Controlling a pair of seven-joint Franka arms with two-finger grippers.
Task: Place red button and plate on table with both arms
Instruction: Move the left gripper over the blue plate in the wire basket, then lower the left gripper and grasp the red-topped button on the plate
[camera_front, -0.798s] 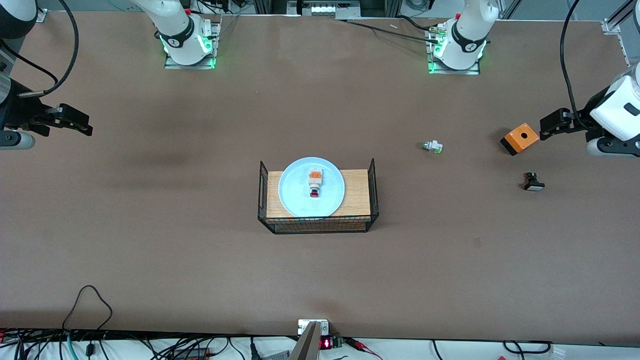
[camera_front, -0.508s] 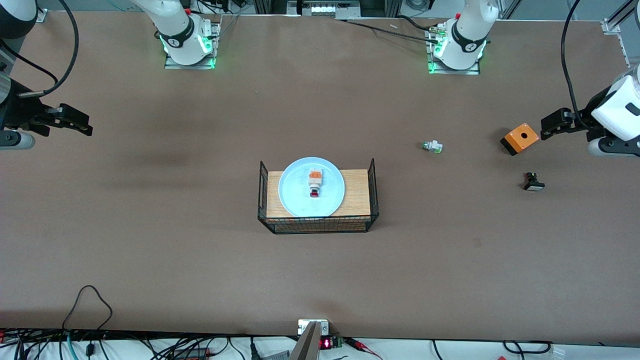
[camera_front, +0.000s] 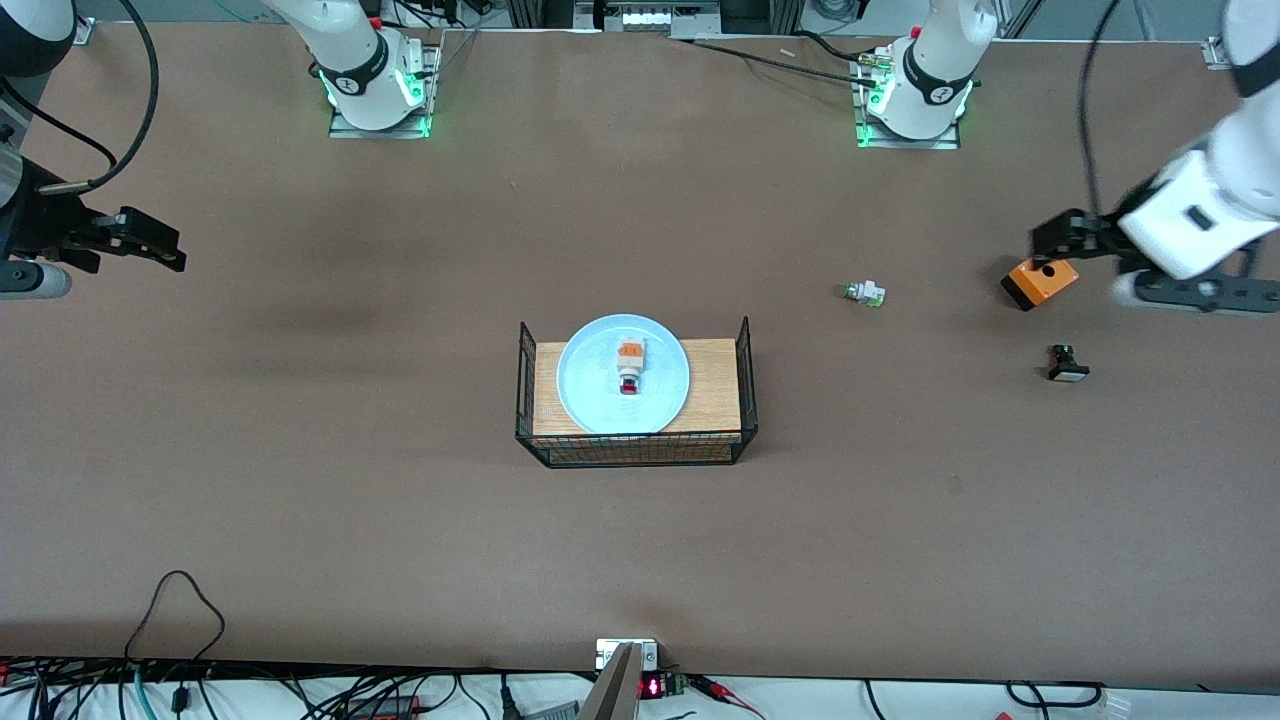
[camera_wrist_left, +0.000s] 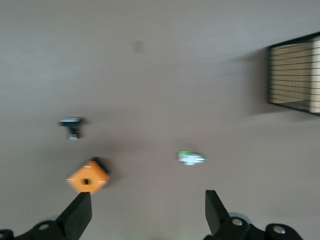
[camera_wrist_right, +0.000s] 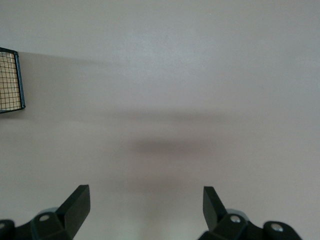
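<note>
Button (camera_front: 630, 365) on plate (camera_front: 592, 392), rack-top
Left gripper (camera_wrist_left: 148, 210) over orange box (camera_front: 1040, 279), jaws wide, empty; right gripper (camera_wrist_right: 146, 206) waits, same

The red button (camera_front: 630, 367) lies on the plate (camera_front: 590, 385), which sits on the wire rack (camera_front: 715, 392) mid-table (camera_front: 400, 500), well apart from both grippers: left gripper (camera_front: 1045, 240) over the orange box (camera_front: 1040, 281), right gripper (camera_front: 165, 252) at its own end.

A high front camera faces both robot bases across the broad brown matte desk (camera_front: 300, 480). Both wrist cameras look steeply down; each catches the small black wire rack with a wooden top (camera_front: 636, 400) (camera_wrist_left: 295, 75) (camera_wrist_right: 10, 80).
</note>
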